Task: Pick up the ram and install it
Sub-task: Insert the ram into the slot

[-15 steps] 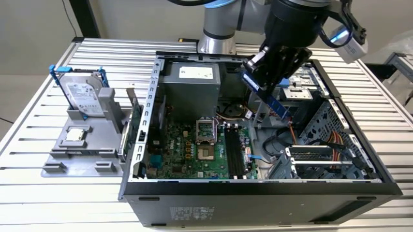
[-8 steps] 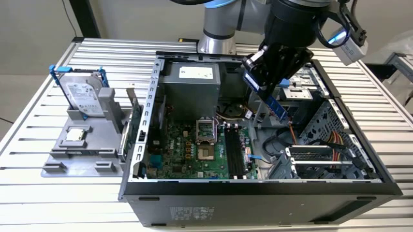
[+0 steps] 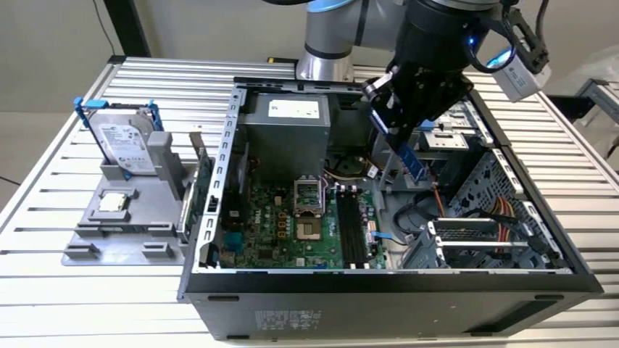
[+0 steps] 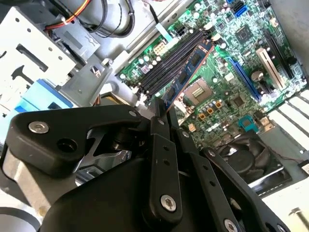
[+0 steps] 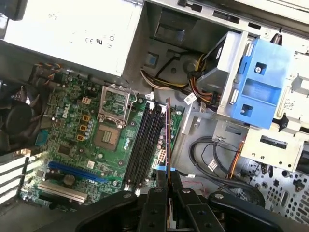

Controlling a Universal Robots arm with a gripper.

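Exterior view: the gripper [image 3: 395,129] hangs over the open computer case [image 3: 387,290], pinching the middle of the ram [image 3: 413,161], which slants down from it, above the memory slots [image 3: 353,228] and not seated. Second wrist view: the ram [image 4: 188,72] projects from the clamped gripper [image 4: 158,110], roughly parallel to the black memory slots [image 4: 166,67] on the motherboard [image 4: 231,72]. First wrist view: the ram [image 5: 167,130] appears edge-on, extending straight out of the gripper [image 5: 167,182] alongside the slots [image 5: 145,140].
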